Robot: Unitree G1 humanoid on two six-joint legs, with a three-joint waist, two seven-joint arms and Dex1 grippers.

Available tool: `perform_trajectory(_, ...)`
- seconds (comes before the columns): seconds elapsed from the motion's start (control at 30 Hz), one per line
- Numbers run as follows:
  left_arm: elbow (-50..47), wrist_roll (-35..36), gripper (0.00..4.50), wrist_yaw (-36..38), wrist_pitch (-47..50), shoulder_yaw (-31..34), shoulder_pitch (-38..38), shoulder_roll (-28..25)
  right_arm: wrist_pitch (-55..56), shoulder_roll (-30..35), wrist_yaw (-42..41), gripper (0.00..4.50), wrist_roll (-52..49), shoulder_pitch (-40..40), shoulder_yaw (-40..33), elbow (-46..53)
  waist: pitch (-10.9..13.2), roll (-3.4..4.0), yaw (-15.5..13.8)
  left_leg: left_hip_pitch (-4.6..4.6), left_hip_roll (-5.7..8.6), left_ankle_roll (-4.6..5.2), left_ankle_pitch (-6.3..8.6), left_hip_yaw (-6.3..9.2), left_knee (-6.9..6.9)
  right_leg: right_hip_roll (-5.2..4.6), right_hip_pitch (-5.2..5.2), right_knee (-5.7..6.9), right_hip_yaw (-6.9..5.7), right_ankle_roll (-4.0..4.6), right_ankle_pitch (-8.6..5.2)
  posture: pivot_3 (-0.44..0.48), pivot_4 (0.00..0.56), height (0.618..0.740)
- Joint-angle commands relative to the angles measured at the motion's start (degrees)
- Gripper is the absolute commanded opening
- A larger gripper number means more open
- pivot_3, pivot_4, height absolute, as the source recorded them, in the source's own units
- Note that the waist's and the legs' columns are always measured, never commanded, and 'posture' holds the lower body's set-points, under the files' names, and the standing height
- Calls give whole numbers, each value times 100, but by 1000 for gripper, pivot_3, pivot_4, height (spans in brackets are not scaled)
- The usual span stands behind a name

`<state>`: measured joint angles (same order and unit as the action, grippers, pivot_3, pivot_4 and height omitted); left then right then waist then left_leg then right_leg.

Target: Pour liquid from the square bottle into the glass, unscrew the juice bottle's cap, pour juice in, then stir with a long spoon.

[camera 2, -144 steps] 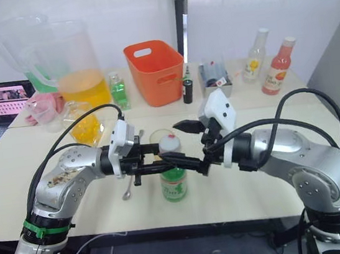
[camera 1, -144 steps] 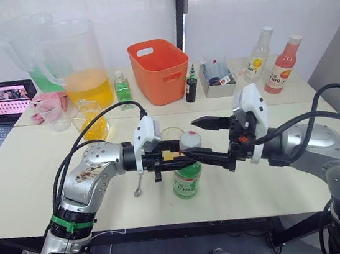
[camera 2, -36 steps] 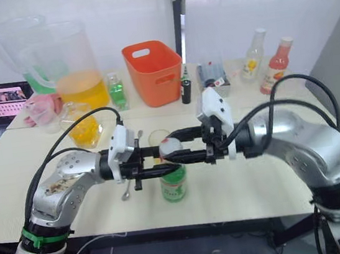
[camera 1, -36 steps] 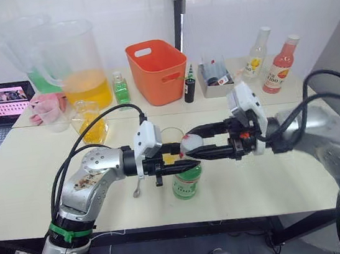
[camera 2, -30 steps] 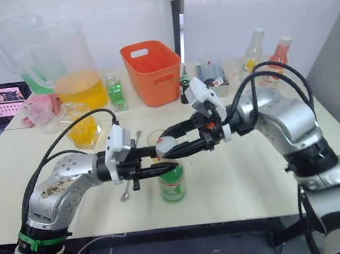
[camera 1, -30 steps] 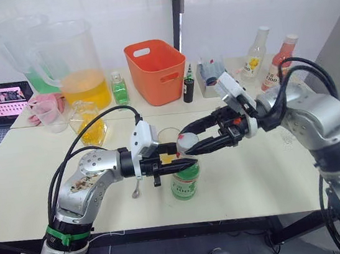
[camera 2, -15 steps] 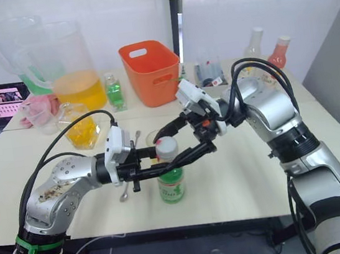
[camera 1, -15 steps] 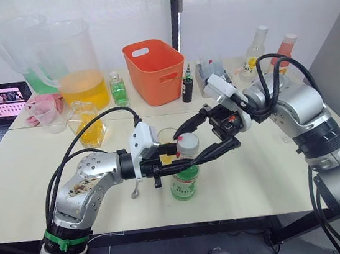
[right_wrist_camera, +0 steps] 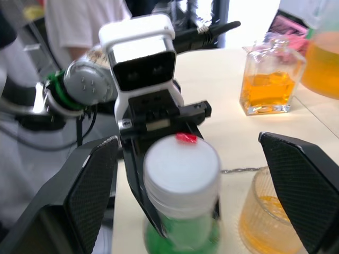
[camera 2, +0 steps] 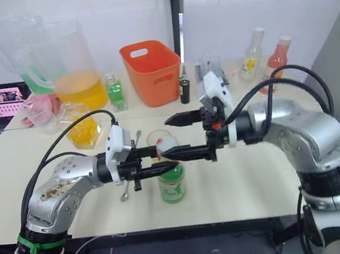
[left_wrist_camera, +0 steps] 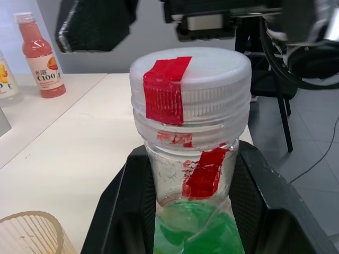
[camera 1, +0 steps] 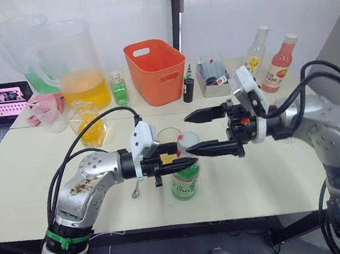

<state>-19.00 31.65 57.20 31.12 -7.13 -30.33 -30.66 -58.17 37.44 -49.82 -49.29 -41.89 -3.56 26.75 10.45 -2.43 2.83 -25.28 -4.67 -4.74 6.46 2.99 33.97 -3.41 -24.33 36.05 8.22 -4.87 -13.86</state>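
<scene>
Cream desk (camera 1: pixel 14 185) against a white wall; orange bin (camera 1: pixel 156 70) and pitchers at the back. Juice bottle (camera 1: pixel 185 178) stands near the front edge, left gripper (camera 1: pixel 177 158) clamped on its neck. Right gripper (camera 1: pixel 197 133) spread wide around the cap (camera 1: pixel 188 140), not touching. Glass (camera 1: pixel 169 136) just behind.

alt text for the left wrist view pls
The left gripper clamps the neck of a juice bottle holding green liquid, its white cap with red tape still on. Behind it on the table stand a pink bottle and a ribbed glass.
</scene>
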Motion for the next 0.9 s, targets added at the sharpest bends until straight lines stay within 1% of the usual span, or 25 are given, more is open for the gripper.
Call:
perform_trajectory(0.03,97,-36,1449,56,-46,-107,-25,50,-354,-47,859,4480,-371,120,-408,602,0,0,-15,0,0,0,0,0,1,0,0,-1,0,0,0,0,150,740)
perform_trajectory(0.13,159,-48,1449,126,-97,-143,-48,57,-400,-242,1515,4480,-435,232,-493,845,-1,-1,-25,0,0,0,0,0,3,0,3,-5,0,2,0,0,150,740)
perform_trajectory(0.2,210,-67,1449,152,-133,-169,-71,72,-442,-325,1799,4480,-548,259,-509,921,-1,-1,-24,0,0,0,0,-1,3,-1,3,-6,1,3,1,0,150,740)
perform_trajectory(0.37,317,-104,1449,210,-198,-207,-136,109,-547,-383,2262,4480,-750,343,-409,1098,-1,-1,-34,0,0,0,0,0,3,-1,5,-7,1,3,1,0,150,740)
perform_trajectory(0.4,333,-108,1449,216,-207,-210,-145,113,-552,-379,2316,4480,-793,352,-400,1106,-1,-1,-34,0,0,0,0,0,3,-1,5,-7,0,3,1,0,150,740)
perform_trajectory(0.5,384,-120,1449,240,-231,-223,-172,116,-545,-334,2368,3730,-868,439,-332,1193,-1,-1,-33,0,0,0,0,0,3,-1,5,-8,1,4,1,0,150,740)
perform_trajectory(0.9,398,-141,1449,266,-239,-232,-168,109,-414,-249,2556,3730,-928,687,-271,1321,-1,-1,-30,0,-1,0,0,0,2,-1,5,-10,1,4,1,0,150,740)
